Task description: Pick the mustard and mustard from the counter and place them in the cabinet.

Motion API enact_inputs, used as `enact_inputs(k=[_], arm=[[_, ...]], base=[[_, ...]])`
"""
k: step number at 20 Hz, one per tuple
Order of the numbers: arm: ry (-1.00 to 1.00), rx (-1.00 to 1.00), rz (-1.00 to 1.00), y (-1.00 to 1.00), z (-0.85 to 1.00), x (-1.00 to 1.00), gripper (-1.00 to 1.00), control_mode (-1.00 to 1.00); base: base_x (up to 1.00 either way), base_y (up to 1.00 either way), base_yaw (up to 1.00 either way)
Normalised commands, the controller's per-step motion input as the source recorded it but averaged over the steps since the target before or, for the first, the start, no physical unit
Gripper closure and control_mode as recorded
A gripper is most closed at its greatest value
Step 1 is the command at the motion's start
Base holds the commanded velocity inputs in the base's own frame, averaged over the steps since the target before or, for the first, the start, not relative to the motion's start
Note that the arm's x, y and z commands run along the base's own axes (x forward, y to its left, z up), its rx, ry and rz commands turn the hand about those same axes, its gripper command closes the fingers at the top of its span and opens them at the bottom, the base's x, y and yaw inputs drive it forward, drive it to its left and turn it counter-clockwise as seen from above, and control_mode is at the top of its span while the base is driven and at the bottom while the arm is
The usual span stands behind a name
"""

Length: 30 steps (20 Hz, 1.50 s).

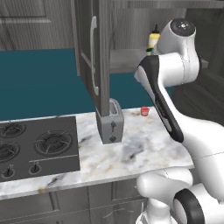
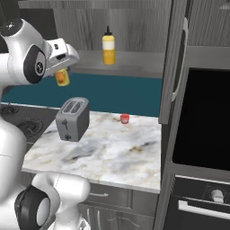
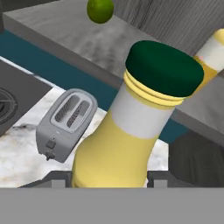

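My gripper (image 2: 63, 67) is shut on the smaller mustard bottle (image 2: 62, 78), held in the air left of the cabinet shelf (image 2: 134, 63) and above the toaster. In the hand view this slim yellow bottle (image 3: 127, 135) with its dark green cap stands between my fingertips (image 3: 159, 180), tilted right. The taller orange-yellow squeeze bottle (image 2: 108, 47) with a dark nozzle stands upright on the shelf (image 3: 74, 33); it also appears at the hand view's right edge (image 3: 214, 54) and beside my arm (image 1: 153, 39). The marble counter (image 2: 117, 152) lies below.
A grey toaster (image 2: 72, 119) and a small red cup (image 2: 124, 118) stand on the counter. A green lime (image 3: 99, 9) rests on the shelf. The open cabinet door (image 2: 173, 63) hangs to the right, with a black oven (image 2: 202, 121) beyond. The gas hob (image 1: 37, 146) lies left.
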Motion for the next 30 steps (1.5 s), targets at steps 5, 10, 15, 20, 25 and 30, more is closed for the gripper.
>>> enact_inputs(k=[5, 10, 15, 20, 25, 30], arm=[[-0.09, 0.00, 0.00, -0.01, 0.37, 0.00, 1.00, -1.00], [-0.11, 0.00, 0.00, -0.02, 0.12, 0.05, 1.00, -1.00], [-0.07, 0.00, 0.00, -0.05, -0.01, 0.21, 1.00, -1.00], [-0.03, 0.00, 0.00, -0.10, -0.03, 0.39, 1.00, -1.00], [-0.02, 0.00, 0.00, -0.06, -0.04, 0.41, 1.00, -1.00], [0.00, 0.00, 0.00, -0.01, -0.10, 0.34, 1.00, -1.00]], base=[[0.00, 0.00, 0.00], [0.00, 0.00, 0.00], [0.00, 0.00, 0.00], [0.00, 0.00, 0.00], [0.00, 0.00, 0.00], [0.00, 0.00, 0.00]])
